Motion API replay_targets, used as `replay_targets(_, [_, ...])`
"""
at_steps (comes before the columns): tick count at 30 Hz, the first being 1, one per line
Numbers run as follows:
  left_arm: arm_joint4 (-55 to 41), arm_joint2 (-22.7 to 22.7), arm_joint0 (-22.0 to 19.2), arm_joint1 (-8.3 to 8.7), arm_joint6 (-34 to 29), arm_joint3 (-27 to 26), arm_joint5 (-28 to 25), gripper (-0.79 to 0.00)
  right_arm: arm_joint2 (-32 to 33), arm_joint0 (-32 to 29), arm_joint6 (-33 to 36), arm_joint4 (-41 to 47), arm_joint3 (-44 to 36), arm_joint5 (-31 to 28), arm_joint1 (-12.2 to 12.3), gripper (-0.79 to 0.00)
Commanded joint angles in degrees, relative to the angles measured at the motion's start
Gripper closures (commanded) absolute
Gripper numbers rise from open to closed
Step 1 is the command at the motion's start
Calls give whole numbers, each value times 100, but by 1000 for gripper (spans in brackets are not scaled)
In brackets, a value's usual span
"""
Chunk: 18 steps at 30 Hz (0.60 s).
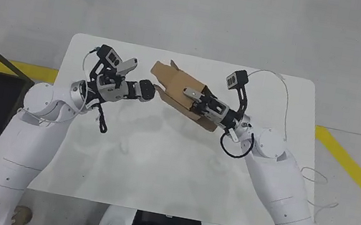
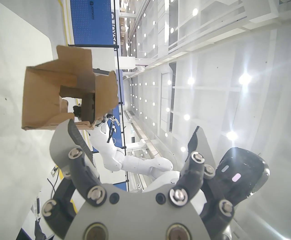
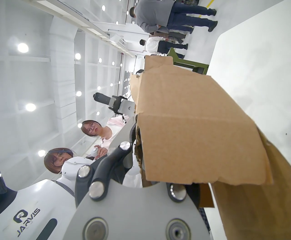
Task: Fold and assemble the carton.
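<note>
Here the carton (image 1: 172, 80) is brown and half formed. Its walls already make a box shape, and several flaps stand out loose at its open ends. It is over the far middle part of the white worktop (image 1: 156, 166), between the two arms. It is held well above the surface.

The right gripper (image 1: 194, 98) is at the carton's right side, on the end nearer to the robot. In the right wrist view one finger (image 3: 132, 134) lies against the torn edge of a cardboard wall, and the wall covers the other finger. In the left wrist view a dark part of this gripper shows inside the carton, through its open end. So the fingers appear clamped on one wall of the carton, one inside and one outside.

The left gripper (image 2: 134, 127) is just beside the carton's left end. Its fingers (image 2: 78, 139) are wide apart, with nothing between them. The tip of one finger is very near the lower edge of the carton, but I cannot tell if it touches.
</note>
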Motion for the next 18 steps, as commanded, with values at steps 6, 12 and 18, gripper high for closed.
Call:
replay_targets(6, [40,106,-118,-19,-39,150,22,-785,-156,84,355,174,-28,45,-33,0])
replay_targets(12, [62,142,-199,-28,-89,210,47,-785,-229,135,474,242,65,47,-55,0])
replay_targets(18, [79,161,-250,-31,-150,270,100,-785,-248,187,540,313,142,52,-69,0])
